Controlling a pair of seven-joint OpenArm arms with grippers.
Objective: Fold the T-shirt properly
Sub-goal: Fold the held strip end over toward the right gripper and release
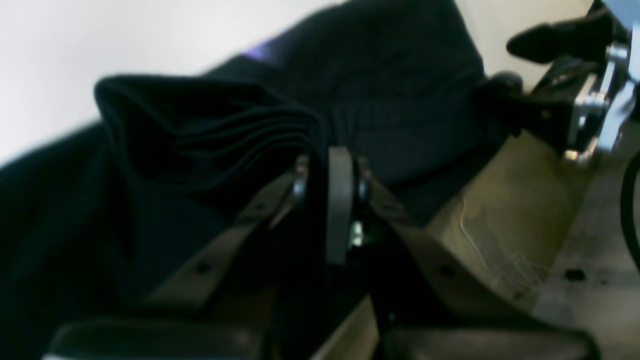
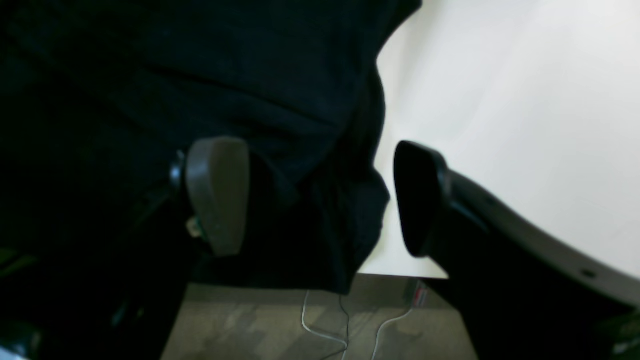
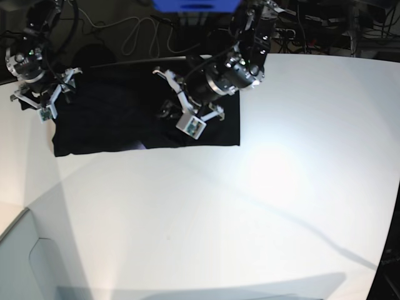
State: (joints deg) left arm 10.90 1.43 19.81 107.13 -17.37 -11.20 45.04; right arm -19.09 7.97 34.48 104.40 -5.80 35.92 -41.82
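Two hands at shirt point(image 3: 119, 125): left hand point(image 1: 332, 165) clenched on bunched layers mid-fold, right hand point(image 2: 320, 200) released at edge; next, lay the fold flat.

My right gripper point(image 2: 320, 200) stands wide open, its 2 fingers point(image 2: 217, 195) straddling the hanging edge of the black T-shirt point(image 2: 200, 75); white table point(image 2: 525, 100) beyond, cables point(image 2: 325, 325) on the floor.

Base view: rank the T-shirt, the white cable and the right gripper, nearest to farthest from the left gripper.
1. T-shirt: clamped in the left gripper.
2. White cable: top of the view.
3. Right gripper: open, at the shirt's left edge.
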